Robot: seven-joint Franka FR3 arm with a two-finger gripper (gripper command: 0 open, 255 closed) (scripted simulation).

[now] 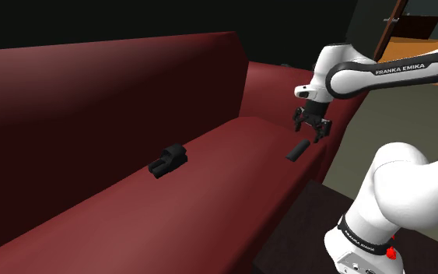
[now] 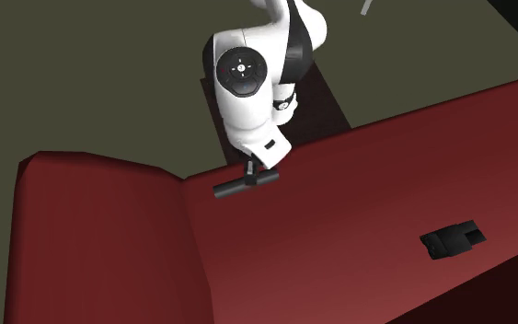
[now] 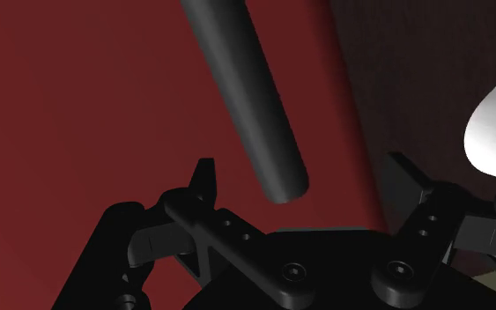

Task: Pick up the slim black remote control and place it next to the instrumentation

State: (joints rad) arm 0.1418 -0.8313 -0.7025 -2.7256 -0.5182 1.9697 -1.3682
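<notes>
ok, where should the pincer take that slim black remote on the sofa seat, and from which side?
Across its narrow width, near mid-length, coming straight down from above. The remote lies flat on the sofa seat, long and slim, so its two long sides are probably the best faces for the open pincer to straddle; the rounded ends would likely slip.

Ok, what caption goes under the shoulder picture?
Open gripper hovers above the slim black remote on a red sofa.

You've got a dark red sofa carrying everything. On its seat lies a slim dark remote, near the armrest and the front edge. A chunky black device lies well apart from it, close to the backrest.
</notes>
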